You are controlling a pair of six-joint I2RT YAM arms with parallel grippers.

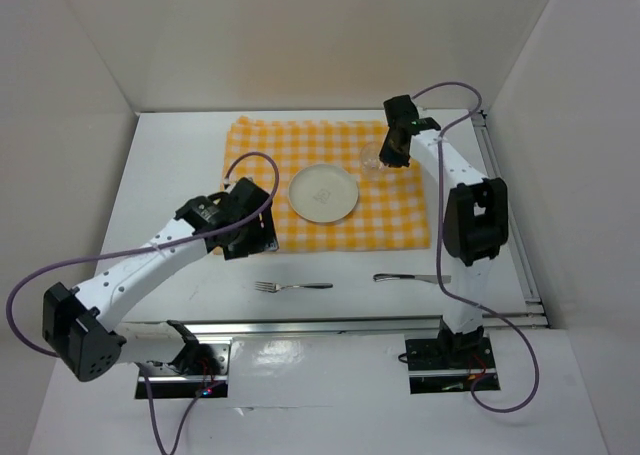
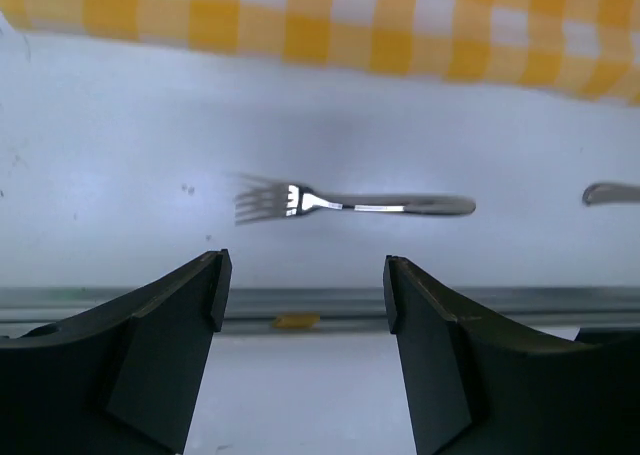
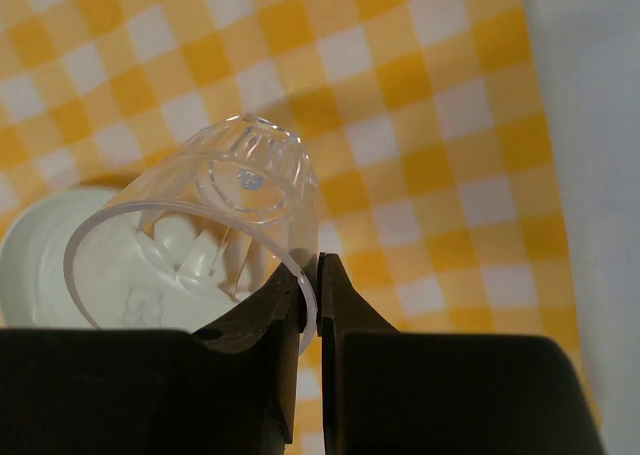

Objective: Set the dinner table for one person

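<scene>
A silver metal fork [image 1: 292, 286] lies on the flat white dinner table [image 1: 180, 175], 6 o'clock of the round white plate [image 1: 323, 193]; left gripper [image 2: 303, 285] at its 10 o'clock, fingers apart. At the plate's 2 o'clock, right gripper [image 3: 318, 275] pinches a tilted clear glass tumbler [image 3: 200, 245] by its rim.

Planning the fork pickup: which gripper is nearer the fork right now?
Left. The left gripper hovers open close to the fork; the right gripper is away over the cloth's far right, shut on the glass.
</scene>
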